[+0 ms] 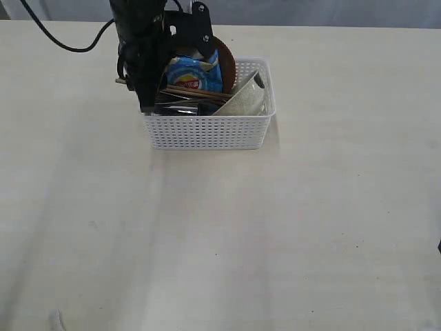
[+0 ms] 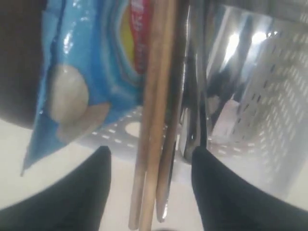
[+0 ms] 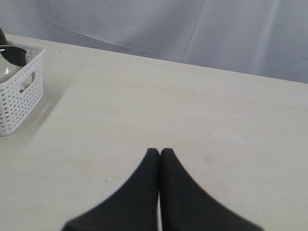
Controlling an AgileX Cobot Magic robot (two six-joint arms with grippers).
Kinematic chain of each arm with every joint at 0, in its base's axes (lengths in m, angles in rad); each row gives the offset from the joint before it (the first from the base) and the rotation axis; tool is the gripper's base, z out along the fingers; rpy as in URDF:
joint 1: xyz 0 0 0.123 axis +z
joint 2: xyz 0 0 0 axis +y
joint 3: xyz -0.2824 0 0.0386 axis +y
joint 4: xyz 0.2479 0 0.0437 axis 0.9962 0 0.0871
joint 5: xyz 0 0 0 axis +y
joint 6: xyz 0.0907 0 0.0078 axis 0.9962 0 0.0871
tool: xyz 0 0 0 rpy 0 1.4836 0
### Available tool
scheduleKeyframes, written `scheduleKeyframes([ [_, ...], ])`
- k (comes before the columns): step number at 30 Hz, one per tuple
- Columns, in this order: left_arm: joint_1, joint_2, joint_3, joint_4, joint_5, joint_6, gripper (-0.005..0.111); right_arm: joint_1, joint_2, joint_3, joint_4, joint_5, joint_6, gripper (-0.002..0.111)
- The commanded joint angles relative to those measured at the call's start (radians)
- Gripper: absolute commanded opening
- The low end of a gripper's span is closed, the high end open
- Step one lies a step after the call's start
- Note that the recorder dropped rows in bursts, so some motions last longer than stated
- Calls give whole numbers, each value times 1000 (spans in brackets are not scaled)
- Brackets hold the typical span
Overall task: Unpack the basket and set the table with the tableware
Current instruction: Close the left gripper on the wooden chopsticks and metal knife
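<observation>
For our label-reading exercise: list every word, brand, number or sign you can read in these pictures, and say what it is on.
None can be read.
Blue chip bag: red and yellow logo, lettering too blurred to read.
Basket and table: no writing shows.

The pale cream worktop [image 1: 289,227] looks matt and smooth, with faint wood-like grain. The white rectangular lattice basket [image 1: 207,131] is dull perforated plastic. The blue chip bag [image 2: 86,62] is glossy film. The two slim chopsticks [image 2: 154,120] are bare wood. The steel cup [image 2: 231,53] is mirror-bright.
</observation>
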Motion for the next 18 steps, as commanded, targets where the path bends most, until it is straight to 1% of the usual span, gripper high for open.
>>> scheduleKeyframes([
  [1,2,21,7,-8,18,0,49,0,-4,4,-6,-3,1,0],
  [5,2,38,7,-4,-9,-3,49,0,-4,4,-6,-3,1,0],
  [8,2,40,7,8,-46,-42,47,0,-4,4,-6,-3,1,0],
  [9,2,40,7,13,-50,-54,44,0,-4,4,-6,-3,1,0],
  [11,2,40,7,26,-50,-54,33,0,-4,4,-6,-3,1,0],
  [12,2,40,7,35,-45,-54,25,0,-4,4,-6,-3,1,0],
  [13,2,40,7,42,-39,-54,17,0,-4,4,-6,-3,1,0],
  [14,2,40,7,50,-30,-54,1,0,-4,4,-6,-3,1,0],
  [18,2,40,7,61,-5,-53,0,0,-4,4,-6,-3,1,0],
])
